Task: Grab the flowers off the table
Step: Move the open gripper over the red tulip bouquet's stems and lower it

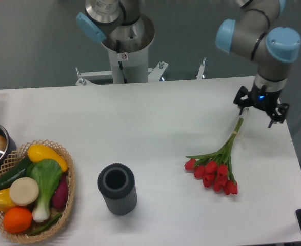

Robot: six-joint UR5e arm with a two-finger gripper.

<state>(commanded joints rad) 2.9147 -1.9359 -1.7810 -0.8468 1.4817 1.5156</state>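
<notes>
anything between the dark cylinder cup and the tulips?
No. In the fixed camera view, only bare table shows between the dark ribbed cup and the flowers.

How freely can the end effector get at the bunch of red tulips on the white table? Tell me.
Probably yes. The end effector hangs open above the stem end of the bunch of red tulips, and nothing lies between them; the dark ribbed cylinder stands well aside.

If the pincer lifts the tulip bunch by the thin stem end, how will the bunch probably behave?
The flowers would probably droop: the red heads cluster at the far end, away from the open pincer hovering near the stem tips. The stems look thin and long, so likely bendy and easily crushed. Being tied midway, the bunch should stay together.
</notes>
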